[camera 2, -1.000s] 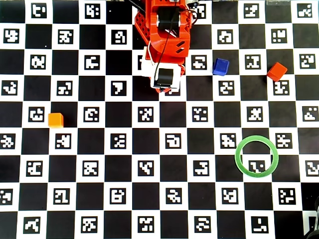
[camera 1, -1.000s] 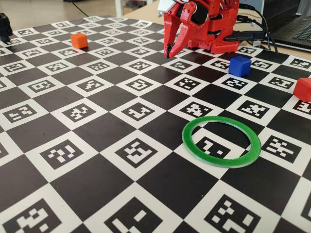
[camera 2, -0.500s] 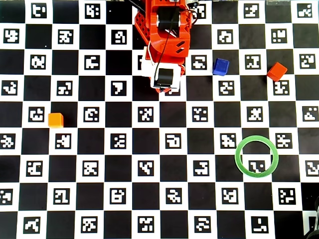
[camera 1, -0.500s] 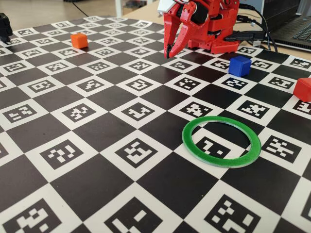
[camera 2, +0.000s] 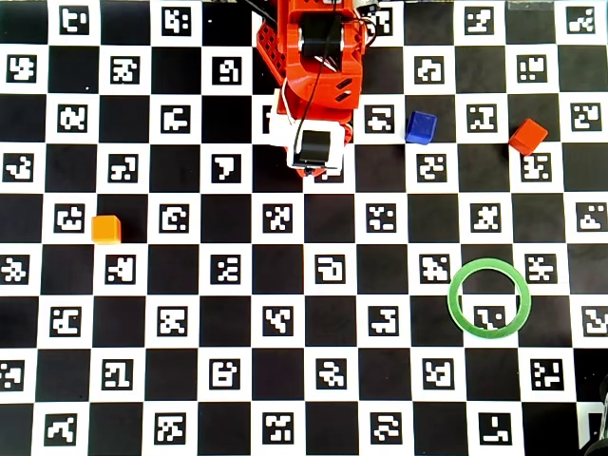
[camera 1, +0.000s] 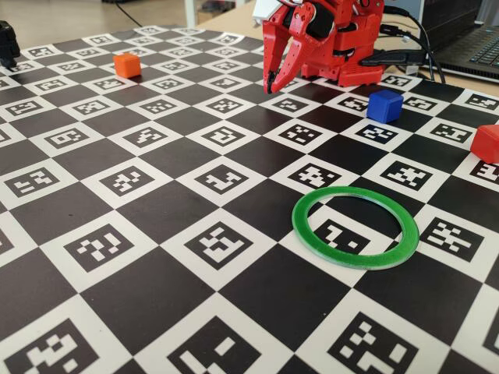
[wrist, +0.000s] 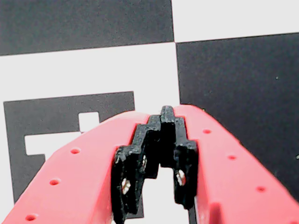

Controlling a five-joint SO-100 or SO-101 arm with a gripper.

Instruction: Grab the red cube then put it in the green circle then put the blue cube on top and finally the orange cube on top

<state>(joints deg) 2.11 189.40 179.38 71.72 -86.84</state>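
Observation:
My red gripper [camera 1: 271,82] hangs tip-down near the arm's base at the back of the board, shut with nothing in it; in the wrist view its black-tipped fingers meet [wrist: 166,112] over a white square. The red cube [camera 1: 487,142] [camera 2: 527,137] sits far right in the fixed view. Between it and the arm rests the blue cube [camera 1: 384,105] [camera 2: 421,126]. The orange cube [camera 1: 127,65] [camera 2: 105,229] lies far off on the left. The green circle [camera 1: 300,222] [camera 2: 453,296] lies flat and empty in front of the red and blue cubes.
A black-and-white checkerboard mat [camera 2: 275,323] with printed markers covers the table. The arm's red base [camera 1: 351,47] stands at the back edge, with black cables [camera 1: 398,56] and a laptop [camera 1: 475,47] behind it. A dark object [camera 1: 8,43] sits at the far left.

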